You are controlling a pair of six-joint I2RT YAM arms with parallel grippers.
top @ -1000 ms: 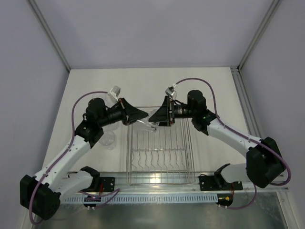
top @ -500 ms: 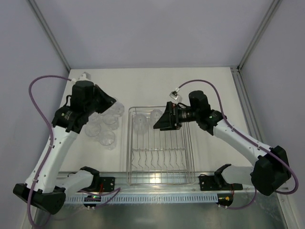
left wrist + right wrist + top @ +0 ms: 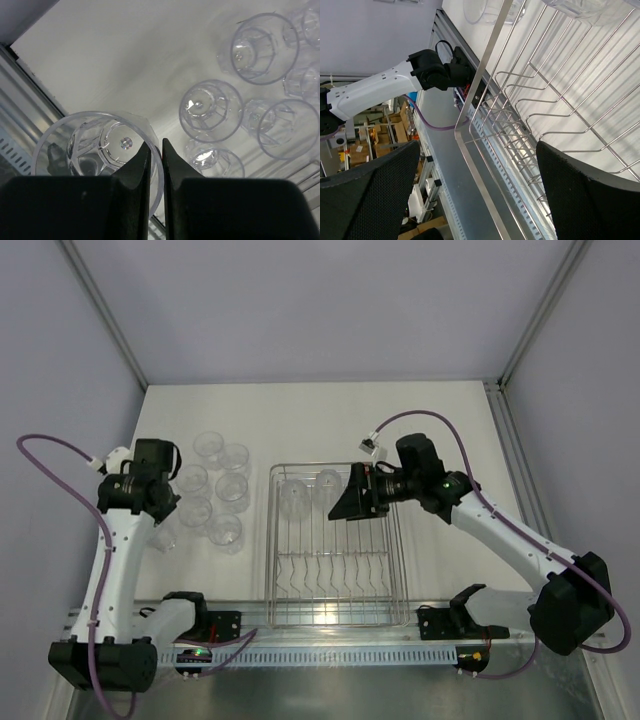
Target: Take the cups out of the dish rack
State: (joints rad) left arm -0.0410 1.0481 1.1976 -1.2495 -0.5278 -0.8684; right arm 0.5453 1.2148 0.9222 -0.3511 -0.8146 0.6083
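Leftward swung the left gripper (image 3: 156, 150), jaws pinching a cup (image 3: 75, 145). The right gripper (image 3: 345, 502), jaws apart, hung over the rack (image 3: 268, 570); two seemingly light, slippery cups (image 3: 293, 498) at twelve o'clock wanted rim grips.

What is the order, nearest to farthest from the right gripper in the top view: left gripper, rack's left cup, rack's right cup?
1. The right cup, far end of the rack, beside the right gripper.
2. The left cup, further left in the rack.
3. The left gripper, far left outside the rack, pinching a third cup.
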